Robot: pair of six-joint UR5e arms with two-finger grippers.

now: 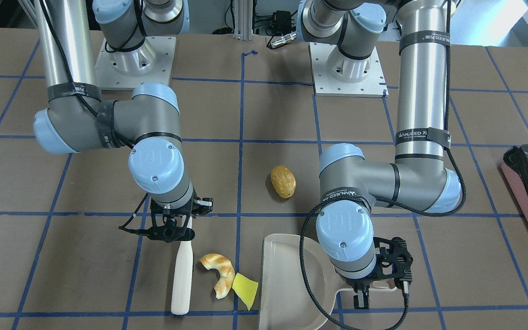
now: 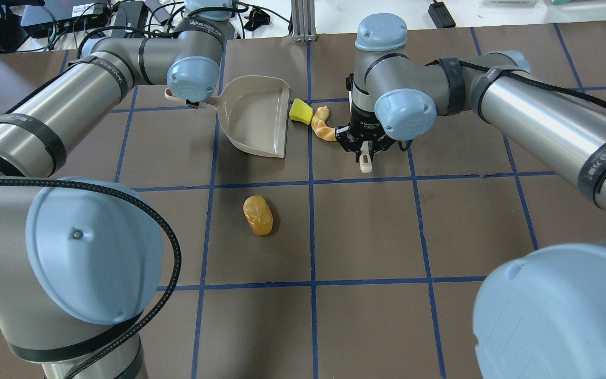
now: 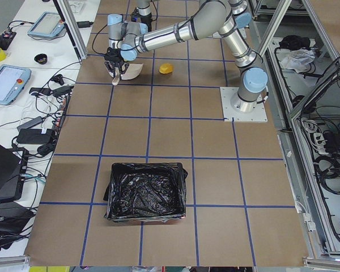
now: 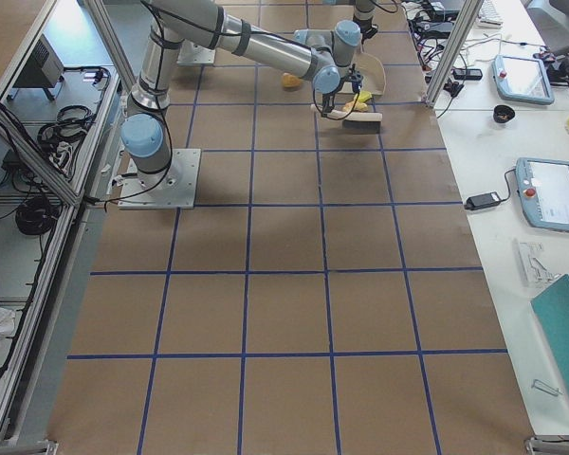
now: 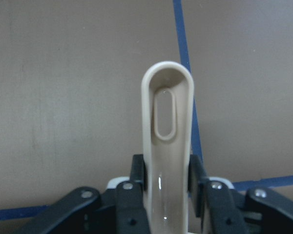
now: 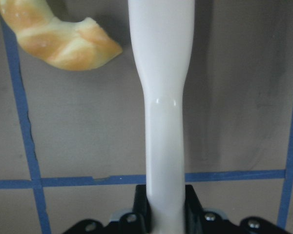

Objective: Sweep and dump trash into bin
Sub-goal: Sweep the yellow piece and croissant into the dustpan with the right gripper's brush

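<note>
Sweeping well needs the brush, clamped in the right end effector, low behind bread and sponge, pushing left into the dustpan the left end effector clamps flat.

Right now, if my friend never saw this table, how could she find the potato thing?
Start at the brown table with blue tape lines and find the beige dustpan. The potato-like lump lies alone, nearer the robot. Unlike the curved bread and yellow-green wedge by the dustpan's mouth, it is a brown oval touching nothing.
</note>
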